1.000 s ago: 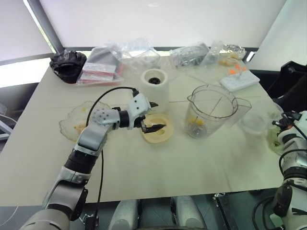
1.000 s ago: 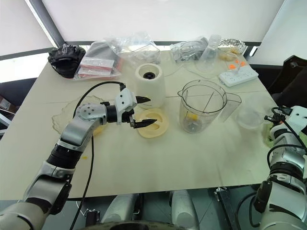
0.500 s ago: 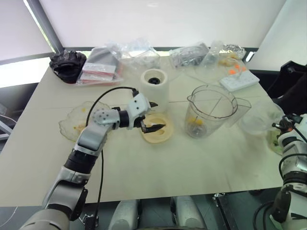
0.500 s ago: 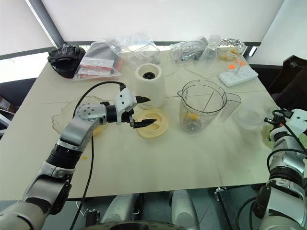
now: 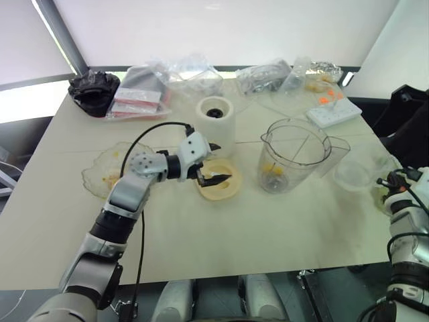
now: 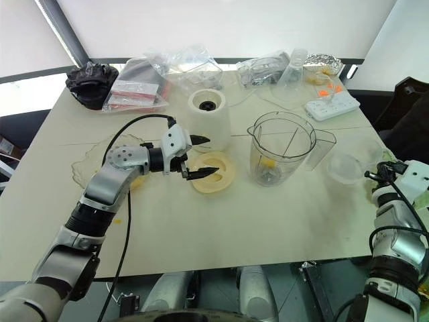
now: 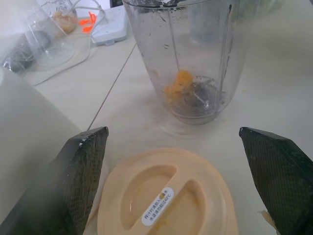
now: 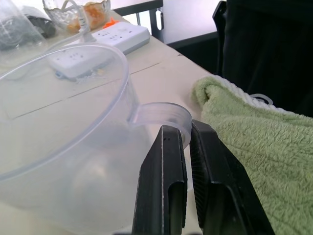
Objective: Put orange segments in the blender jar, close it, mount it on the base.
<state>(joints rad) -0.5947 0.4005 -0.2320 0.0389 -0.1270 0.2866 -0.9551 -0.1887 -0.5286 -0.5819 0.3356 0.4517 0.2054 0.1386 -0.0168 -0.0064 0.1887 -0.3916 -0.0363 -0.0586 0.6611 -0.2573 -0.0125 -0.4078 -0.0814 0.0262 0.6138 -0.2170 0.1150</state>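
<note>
The blender jar (image 5: 295,153) stands open on the table right of centre, with orange segments (image 7: 177,83) at its bottom by the dark blade. The cream-white base (image 5: 216,124) stands behind and to the left of it. My left gripper (image 5: 220,163) is open, its fingers spread above the flat cream-yellow lid (image 5: 218,182), which lies in front of the base. At the table's right edge my right gripper (image 8: 186,134) is shut on the tab of a clear plastic container (image 8: 63,122).
A crinkled glass bowl (image 5: 107,171) with orange-yellow pieces sits at the left. Plastic bags (image 5: 194,74), a black bundle (image 5: 94,90) and a white power strip (image 5: 334,112) line the back. A green towel (image 8: 254,147) lies beside the right gripper.
My right gripper has drawn leftward and toward the table's near edge, with the clear container following slightly. The left arm has not moved.
</note>
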